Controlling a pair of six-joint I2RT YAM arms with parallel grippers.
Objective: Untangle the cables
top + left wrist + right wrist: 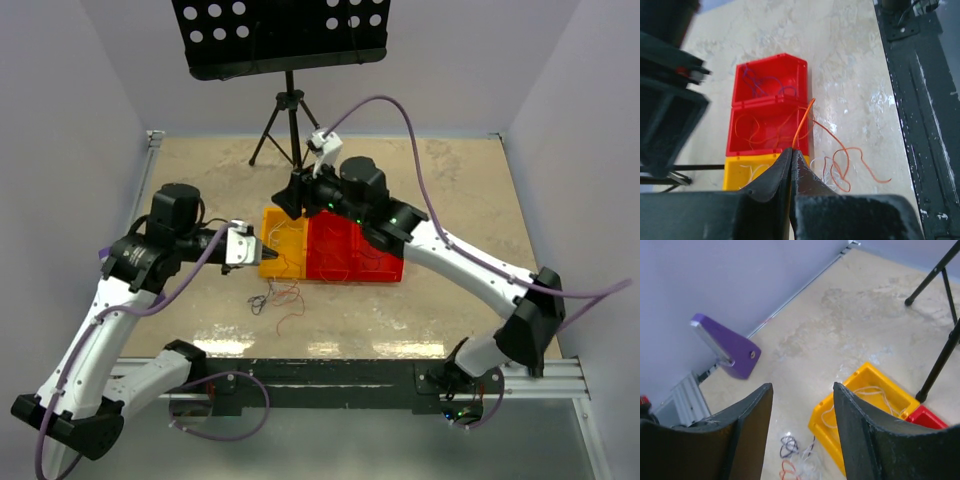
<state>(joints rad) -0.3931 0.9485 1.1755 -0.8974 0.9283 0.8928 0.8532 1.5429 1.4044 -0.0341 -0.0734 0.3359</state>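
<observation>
Left gripper [792,151] clenched on an orange cable [803,120] that rises over the red bin [767,151] rim. Right gripper [803,390] released, empty; yellow bin [827,435] below.

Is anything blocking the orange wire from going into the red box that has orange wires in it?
Nothing visible does. The left gripper pinches the orange wire high above the yellow bin, just short of the middle red bin, which is open on top. An orange strand runs toward the tangle and might tug.
</observation>
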